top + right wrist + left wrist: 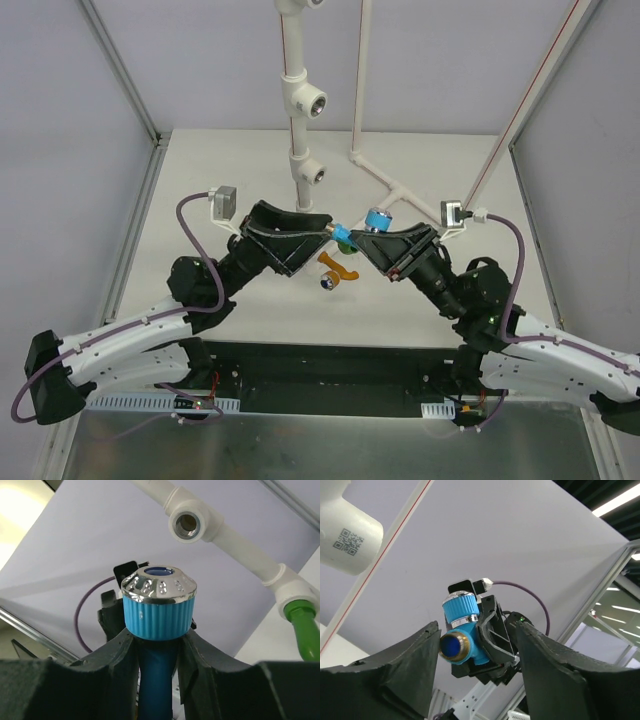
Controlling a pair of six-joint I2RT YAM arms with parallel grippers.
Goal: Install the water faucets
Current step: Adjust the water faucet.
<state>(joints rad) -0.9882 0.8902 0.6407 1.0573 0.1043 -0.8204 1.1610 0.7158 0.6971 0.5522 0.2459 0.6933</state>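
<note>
Grasping light blue faucet with right end effector, left end effector released alongside. Seemingly fitted into pipe fitting: green faucet. Yet to install: blue one, plus orange faucet lying on desk below both.

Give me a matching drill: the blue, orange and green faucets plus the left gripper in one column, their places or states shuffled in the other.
1 blue faucet
2 orange faucet
3 green faucet
4 left gripper

A lying on the table
B open
C held in the right gripper
D seated in a white pipe fitting

Pairs: 1-C, 2-A, 3-D, 4-B
</note>
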